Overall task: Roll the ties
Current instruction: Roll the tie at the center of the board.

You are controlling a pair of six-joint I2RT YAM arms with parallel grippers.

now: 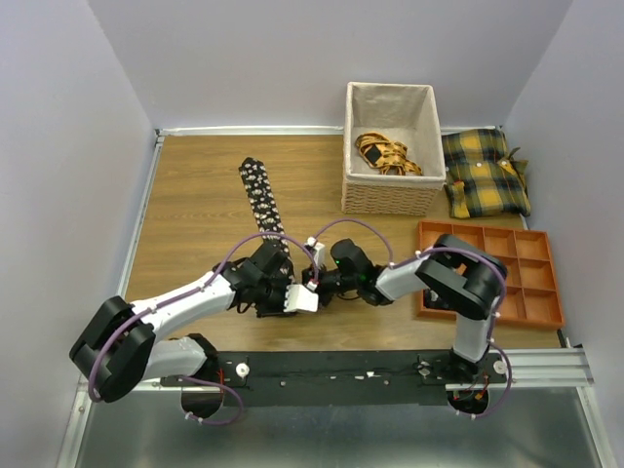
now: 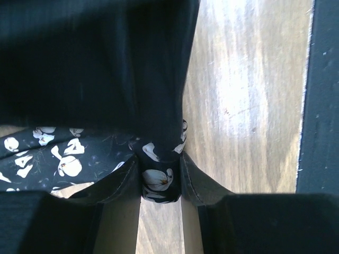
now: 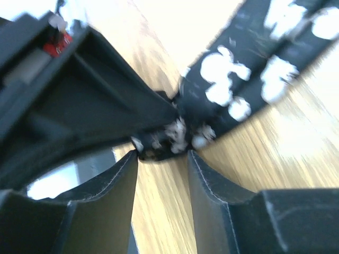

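Top external view first: one black tie (image 1: 261,200) with small white flowers lies flat on the wooden table (image 1: 195,214). It runs diagonally from the far middle down toward the arms. Its near end disappears where the left gripper (image 1: 292,295) and the right gripper (image 1: 317,283) meet, pretty much nose to nose near the front-centre of the table.

Off to the right at the back there's a lined wicker basket (image 1: 390,200) with a yellowish bundle (image 1: 385,153) in it, can't tell what exactly. Two yellow-and-black plaid cushions (image 1: 485,174) sit just beside the basket. An orange compartment tray (image 1: 531,273) sits closer in on the right.

Left wrist cam is the useful one. A narrow, folded-up bit of the tie sits right between the two fingers (image 2: 193,182), and the fabric touches both pads, so those jaws are clamped on it. More of the flowered fabric spreads out to the left, and a big dark shape covers the top of the shot.

Right wrist cam is blurry, but the fingers (image 3: 212,196) stand apart with bare wood showing in the gap. The bunched tie end sits just past the fingertips, not between them. The strip runs away to the upper right.
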